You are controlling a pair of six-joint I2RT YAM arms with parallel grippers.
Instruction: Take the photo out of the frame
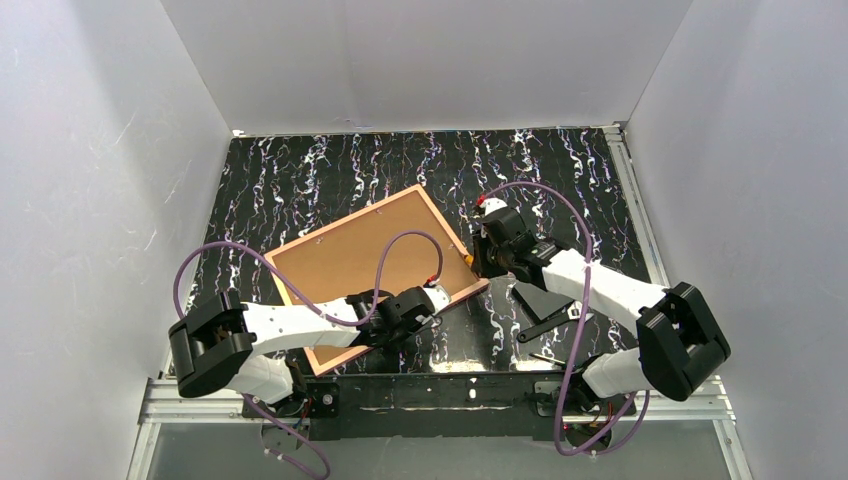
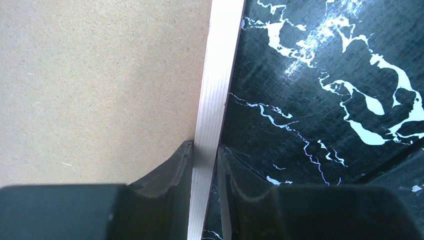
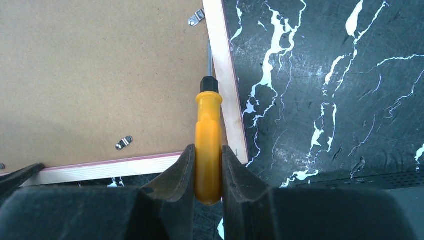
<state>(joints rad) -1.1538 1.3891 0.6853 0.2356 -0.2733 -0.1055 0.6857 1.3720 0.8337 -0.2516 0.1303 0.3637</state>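
Left claw [image 2: 205, 152] pinches the frame [image 2: 218, 70] rail; right claw [image 3: 208, 152] grips the screwdriver [image 3: 208, 120].

Plain white walls [image 1: 420, 60] box in a black table [image 1: 300, 180] veined with white, a metal rail [image 1: 190, 405] running along its near edge under even light.

A screwdriver [image 3: 208, 135] with a yellow-orange handle sits clamped in the right gripper [image 3: 207, 152], its thin metal shaft pointing straight ahead of it. To the right of that gripper spreads the black, white-veined worktop [image 3: 325, 100]. Behind the gripper, a flat black angular piece [image 1: 545, 303] lies on the worktop.
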